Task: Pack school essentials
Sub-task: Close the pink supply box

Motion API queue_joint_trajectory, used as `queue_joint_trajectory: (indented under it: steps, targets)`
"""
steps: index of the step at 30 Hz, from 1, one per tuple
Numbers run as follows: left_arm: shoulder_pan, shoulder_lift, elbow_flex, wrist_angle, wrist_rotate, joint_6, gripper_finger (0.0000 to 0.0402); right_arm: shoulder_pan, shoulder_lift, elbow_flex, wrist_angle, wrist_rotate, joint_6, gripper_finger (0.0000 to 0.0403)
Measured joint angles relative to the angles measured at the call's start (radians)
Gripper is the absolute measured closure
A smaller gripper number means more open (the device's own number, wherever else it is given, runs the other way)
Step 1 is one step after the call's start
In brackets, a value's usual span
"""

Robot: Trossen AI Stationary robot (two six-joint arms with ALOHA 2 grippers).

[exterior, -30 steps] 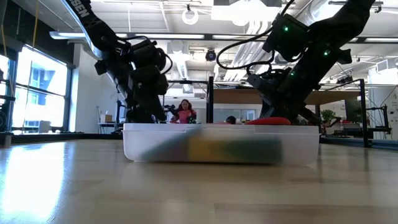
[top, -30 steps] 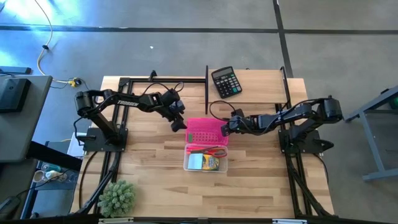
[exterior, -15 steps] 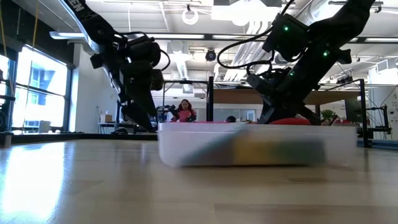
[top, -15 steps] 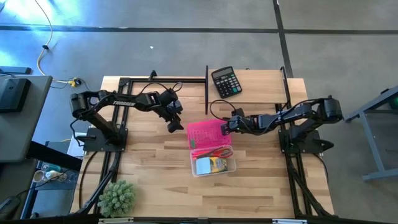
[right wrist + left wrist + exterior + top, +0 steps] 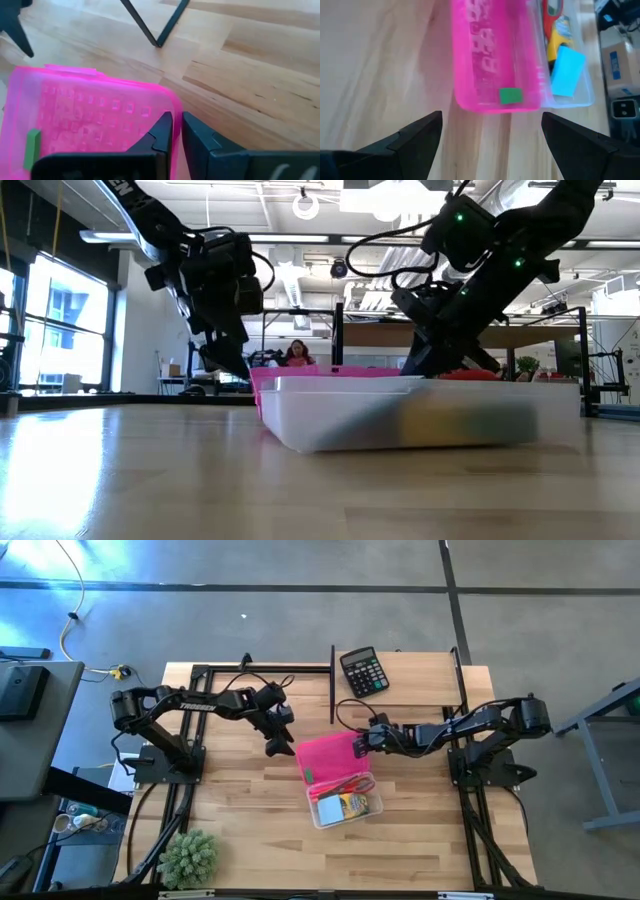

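Note:
A clear box lies mid-table, holding red-handled scissors, a yellow crayon box and a light-blue pad. Its pink lid lies folded open on the box's far side, and a tiny green eraser shows at the lid. My right gripper is shut on the lid's right edge. My left gripper hangs open just left of the lid, touching nothing; in its wrist view the fingers stand wide apart. My right gripper pinches the pink lid's right edge, near its far corner, between its two fingers. The fingers come slanting down from the table's right side. The lid stays joined to the clear box along its near side.
A black calculator lies at the far edge, right of an upright black bar. A spiky green plant ball sits at the near left corner. Bare wood lies left and right of the box. People show in the room beyond.
The box and lid have slid toward the table's right and turned about, the box's near end swinging right. In the low view the pink lid now shows above the box's rim. My left gripper has drawn back up and toward the table's left, away from the lid.

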Motion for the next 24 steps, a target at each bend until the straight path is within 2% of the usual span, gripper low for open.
queue_joint_trajectory:
  steps: [14,24]
  targets:
    - [-0.005,0.0,0.0,0.04,-0.013,-0.07,0.0072,0.0,0.0,0.0,0.089,0.003,-0.092,0.0397]
    - [-0.079,0.0,-0.001,0.122,0.021,-0.134,0.0072,0.0,0.0,0.0,0.112,0.015,-0.088,0.0396]
